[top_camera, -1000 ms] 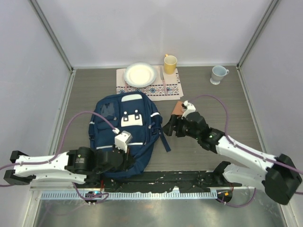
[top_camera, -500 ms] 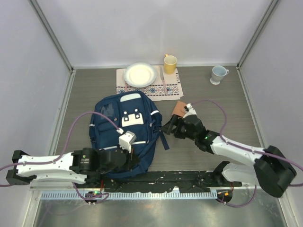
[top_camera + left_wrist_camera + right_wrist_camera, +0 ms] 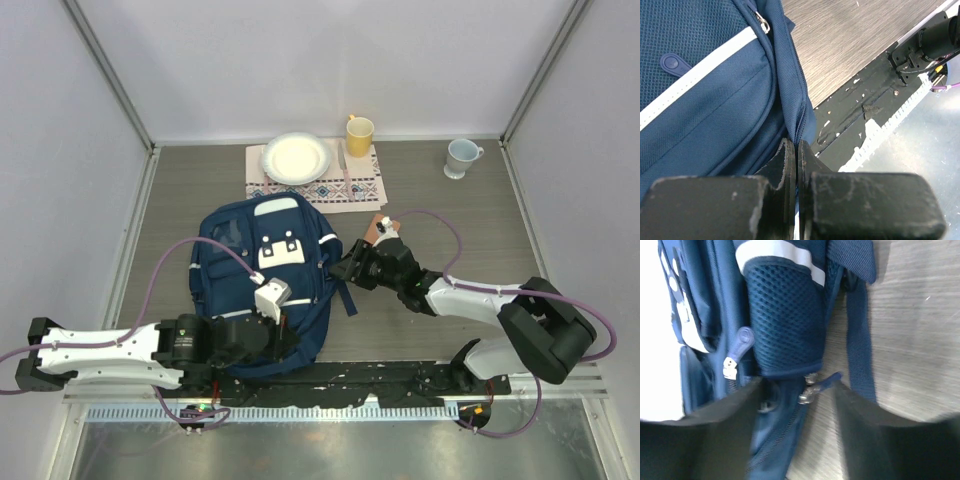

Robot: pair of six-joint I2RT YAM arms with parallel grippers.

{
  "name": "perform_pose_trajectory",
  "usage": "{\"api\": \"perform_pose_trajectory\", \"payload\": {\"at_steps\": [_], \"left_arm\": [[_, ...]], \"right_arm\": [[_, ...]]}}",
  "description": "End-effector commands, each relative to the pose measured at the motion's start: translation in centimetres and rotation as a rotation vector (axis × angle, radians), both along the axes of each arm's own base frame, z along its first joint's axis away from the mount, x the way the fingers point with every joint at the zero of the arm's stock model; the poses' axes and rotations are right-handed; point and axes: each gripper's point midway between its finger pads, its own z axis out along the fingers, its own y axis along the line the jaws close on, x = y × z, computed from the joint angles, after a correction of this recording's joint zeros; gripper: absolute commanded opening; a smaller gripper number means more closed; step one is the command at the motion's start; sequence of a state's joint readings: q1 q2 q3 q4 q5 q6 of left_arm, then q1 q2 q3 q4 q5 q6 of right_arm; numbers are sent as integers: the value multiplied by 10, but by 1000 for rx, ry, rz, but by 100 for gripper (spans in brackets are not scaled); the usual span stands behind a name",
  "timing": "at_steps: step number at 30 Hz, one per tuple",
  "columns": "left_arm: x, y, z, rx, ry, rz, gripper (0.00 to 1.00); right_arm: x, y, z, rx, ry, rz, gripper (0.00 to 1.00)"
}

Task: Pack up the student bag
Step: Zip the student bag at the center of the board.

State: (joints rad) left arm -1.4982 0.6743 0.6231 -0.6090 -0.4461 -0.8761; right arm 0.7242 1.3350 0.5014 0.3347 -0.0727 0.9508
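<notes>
Now one student bag (image 3: pixel 225 255) lies on the tabletop (image 3: pixel 200 180). The left end effector (image 3: pixel 796 148) pinches its near edge. The right end effector (image 3: pixel 799 385) gapes wide around two metal zipper pulls (image 3: pixel 812 377).

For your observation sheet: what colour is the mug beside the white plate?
The mug is yellow, clearest in the top external view.

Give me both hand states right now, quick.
Left hand: closed, pinching the student bag at its edge fabric.
Right hand: open, straddling the bag's zipper pulls, holding nothing.
</notes>
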Motion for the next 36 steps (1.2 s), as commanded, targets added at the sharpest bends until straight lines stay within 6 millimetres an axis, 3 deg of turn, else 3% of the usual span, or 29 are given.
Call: {"api": "perform_pose_trajectory", "payload": {"at_steps": [1,3,5,6,8,9,10,11,12,13,16,18,21,26,28,30,32,33,36], "left_arm": [[2,-28,38,-203,-23,-5,0],[1,-31,37,-214,-21,-12,5],[1,-31,34,-211,-23,-14,5],[2,-31,33,-204,-24,-13,13],[5,-30,34,-204,-32,9,37],[8,-30,35,-200,-40,20,59],[14,-28,37,-196,-66,45,65],[17,-28,45,-204,-88,52,75],[22,-26,47,-190,-112,73,90],[34,-20,50,-167,-163,124,99],[53,-11,54,-43,-282,164,100],[66,-10,65,-5,-338,194,99],[76,-23,68,63,-359,172,100],[83,-52,53,185,-358,150,100],[86,-48,45,223,-337,202,100],[83,-41,32,267,-322,182,99],[82,-22,14,310,-302,218,100],[81,-12,15,299,-299,232,99],[80,34,-8,330,-271,343,100]], "right_arm": [[16,19,30,97,-74,7,40],[19,12,28,83,-81,-28,12],[17,4,23,54,-75,-51,2],[22,-5,25,33,-96,-97,1],[21,-21,16,-26,-83,-147,1],[26,-34,15,-65,-98,-210,1],[28,-44,25,-69,-127,-253,1],[25,-56,17,-109,-114,-282,1],[26,-65,18,-123,-128,-308,1],[30,-78,27,-122,-154,-362,1],[29,-104,27,-160,-159,-433,1],[25,-109,23,-173,-150,-433,1],[19,-105,20,-154,-136,-400,1],[10,-99,7,-150,-90,-353,1],[8,-98,7,-144,-88,-344,1],[6,-96,8,-141,-83,-328,1],[4,-96,7,-146,-78,-322,1],[4,-97,8,-146,-79,-322,1],[2,-98,9,-132,-85,-329,2]]}}
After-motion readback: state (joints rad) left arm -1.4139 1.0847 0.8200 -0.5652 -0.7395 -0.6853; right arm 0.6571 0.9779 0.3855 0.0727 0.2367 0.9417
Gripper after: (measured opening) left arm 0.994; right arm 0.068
